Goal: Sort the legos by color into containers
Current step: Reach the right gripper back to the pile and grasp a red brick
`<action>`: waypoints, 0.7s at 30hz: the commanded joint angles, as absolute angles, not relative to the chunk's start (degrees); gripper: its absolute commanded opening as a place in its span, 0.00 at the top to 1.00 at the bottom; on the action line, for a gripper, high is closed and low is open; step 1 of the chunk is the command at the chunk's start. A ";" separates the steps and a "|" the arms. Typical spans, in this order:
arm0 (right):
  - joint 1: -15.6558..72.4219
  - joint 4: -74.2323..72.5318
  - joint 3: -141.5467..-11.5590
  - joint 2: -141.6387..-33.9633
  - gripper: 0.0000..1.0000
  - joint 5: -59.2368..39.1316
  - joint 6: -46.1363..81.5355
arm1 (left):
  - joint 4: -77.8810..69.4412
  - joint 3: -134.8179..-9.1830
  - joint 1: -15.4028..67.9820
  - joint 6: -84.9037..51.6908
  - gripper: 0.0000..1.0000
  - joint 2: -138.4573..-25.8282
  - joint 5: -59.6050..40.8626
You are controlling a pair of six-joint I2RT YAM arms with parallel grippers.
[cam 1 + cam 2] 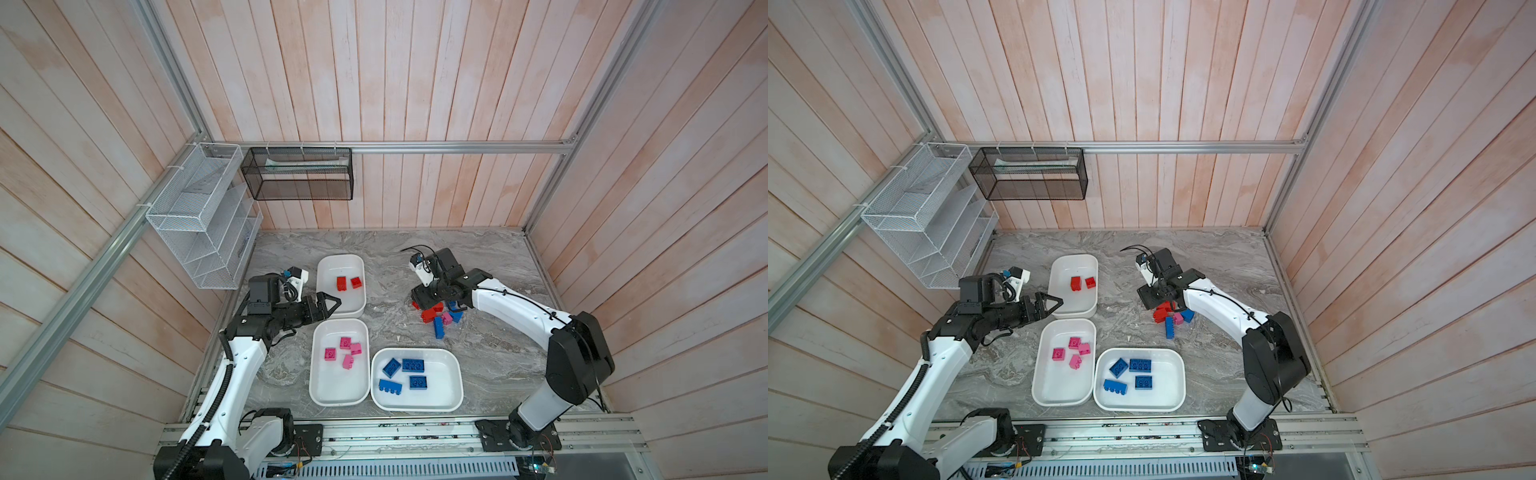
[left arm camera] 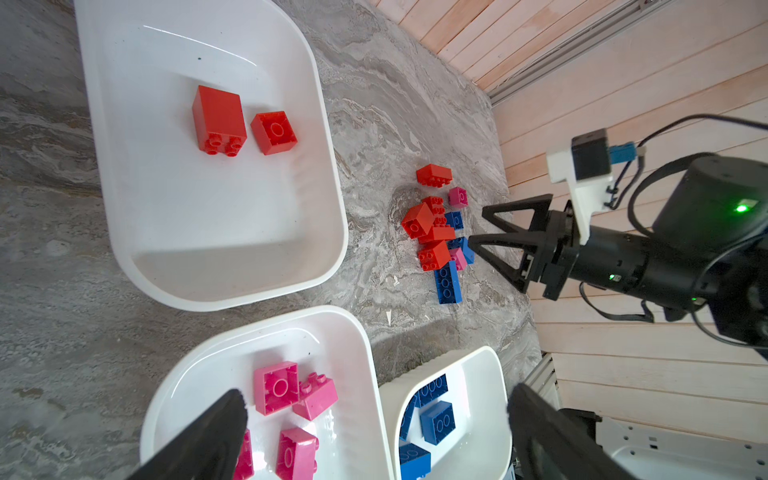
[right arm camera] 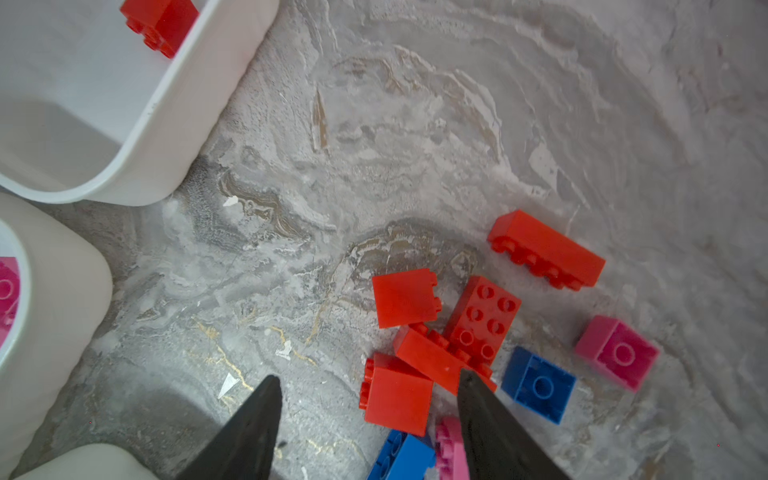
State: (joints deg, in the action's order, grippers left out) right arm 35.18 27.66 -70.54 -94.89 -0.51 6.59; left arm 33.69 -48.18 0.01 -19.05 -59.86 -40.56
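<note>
The right pincer (image 3: 370, 399) is standing parted and empty, its tips well above the unsorted legos (image 1: 438, 318) lying on the counter (image 1: 498, 266) beside the red tub (image 1: 341, 259). The left pincer (image 1: 332, 305) is hanging spread wide, empty, over that tub's rim; beyond it the pink tub (image 1: 340, 399) and blue tub (image 1: 417, 405) are each holding their own color.

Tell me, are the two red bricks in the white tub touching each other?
Apart. The left wrist view shows white tub floor between the oblong red brick and the square red brick.
</note>
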 commanded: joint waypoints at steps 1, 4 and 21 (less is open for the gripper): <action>35.56 29.69 -70.68 -96.86 0.33 2.43 24.05 | 32.08 -47.47 -0.26 -19.29 0.00 -60.20 -42.01; 36.35 28.13 -69.32 -97.54 0.33 3.51 32.58 | 31.65 -47.38 -0.25 -19.34 0.00 -60.46 -42.04; 37.85 21.35 -71.79 -107.14 0.42 0.90 47.16 | 31.42 -47.02 -0.26 -18.80 0.00 -60.82 -41.77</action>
State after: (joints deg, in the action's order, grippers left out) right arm 37.17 22.87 -69.82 -106.00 1.28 44.69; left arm 32.14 -47.75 0.01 -19.31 -61.08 -41.01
